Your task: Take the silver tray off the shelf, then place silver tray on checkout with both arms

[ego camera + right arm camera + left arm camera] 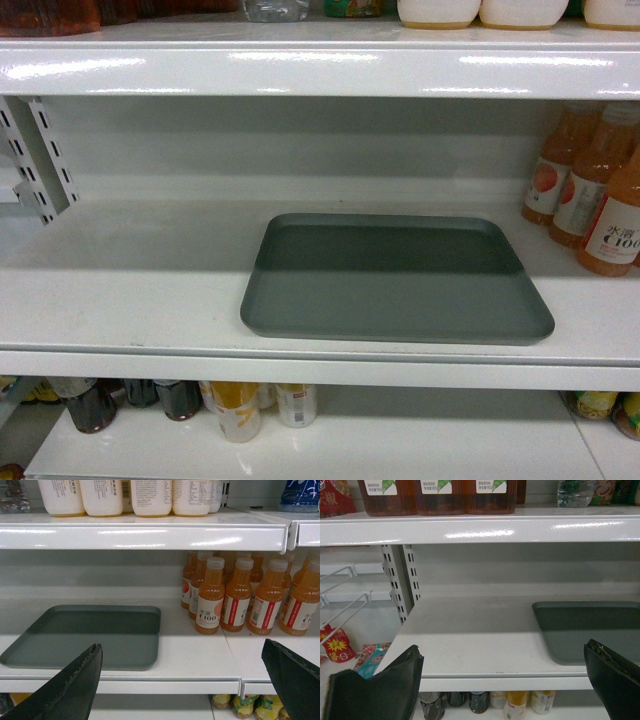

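While the silver tray point(395, 280) lies flat and empty on the middle shelf point(130, 290), neither arm has touched it, so you are at the very start of the lift. It sits right of centre on the board, its near edge just behind the rounded front lip, which leaves you a rim to get under from the front.

Your left gripper point(502, 680) is spread wide, its fingers point(385, 687) low in the near foreground, in front of the lip. Most of what lies between them is bare board, with only the tray's left end showing at the right. Your right gripper point(182, 680) is just as wide apart and faces the tray's right end from the same near side. That stance suits a two-sided grasp, one gripper per short end, which I judge the sensible way to keep so broad a tray level.

Mind the orange juice bottles point(600, 190) standing on the same board, just beside the tray's far right corner; a careless right approach could knock them. Dark jars point(435, 495) and white bottles point(125, 495) fill the shelf above, and cans point(235, 410) crowd the one below. The checkout surface is not in view.
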Tool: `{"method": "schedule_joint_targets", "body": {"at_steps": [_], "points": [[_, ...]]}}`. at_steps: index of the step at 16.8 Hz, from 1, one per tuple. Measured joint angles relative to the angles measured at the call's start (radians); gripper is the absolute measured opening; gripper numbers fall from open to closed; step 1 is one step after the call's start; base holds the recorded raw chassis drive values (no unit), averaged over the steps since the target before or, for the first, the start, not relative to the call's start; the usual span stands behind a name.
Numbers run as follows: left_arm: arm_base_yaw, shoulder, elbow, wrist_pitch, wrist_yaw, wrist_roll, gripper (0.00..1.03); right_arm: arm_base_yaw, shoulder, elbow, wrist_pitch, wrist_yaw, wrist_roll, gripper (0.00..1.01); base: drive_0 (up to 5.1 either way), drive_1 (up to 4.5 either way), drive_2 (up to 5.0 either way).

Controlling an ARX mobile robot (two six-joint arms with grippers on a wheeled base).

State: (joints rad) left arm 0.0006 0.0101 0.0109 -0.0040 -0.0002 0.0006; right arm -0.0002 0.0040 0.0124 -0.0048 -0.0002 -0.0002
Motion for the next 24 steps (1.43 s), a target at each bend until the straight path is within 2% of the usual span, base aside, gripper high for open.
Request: {"method": "schedule_joint_targets", "body": {"at_steps": [21,22,23,24], "points": [[0.0,0.0,0.0,0.0,0.0,0.0,0.98,0.0,0.0,0.0,0.0,0.0,0.0,0.98,0.0,0.0,0.0],[-0.114,0.124,0.078,-0.19,-0.217,-0.033,0.98,-0.008,0.137,0.075,-0.182,-0.05,-0.021,0.98,0.0,0.0,0.0],[-0.199,0.282,0.123,-0.181,-0.323,-0.047,0.98,-0.017,0.304,0.113,-0.153,-0.091,-0.022,0.98,0.0,0.0,0.0],[-0.235,0.386,0.148,-0.153,-0.352,-0.066,0.98,-0.022,0.391,0.128,-0.113,-0.124,-0.022,0.98,0.0,0.0,0.0]]}}
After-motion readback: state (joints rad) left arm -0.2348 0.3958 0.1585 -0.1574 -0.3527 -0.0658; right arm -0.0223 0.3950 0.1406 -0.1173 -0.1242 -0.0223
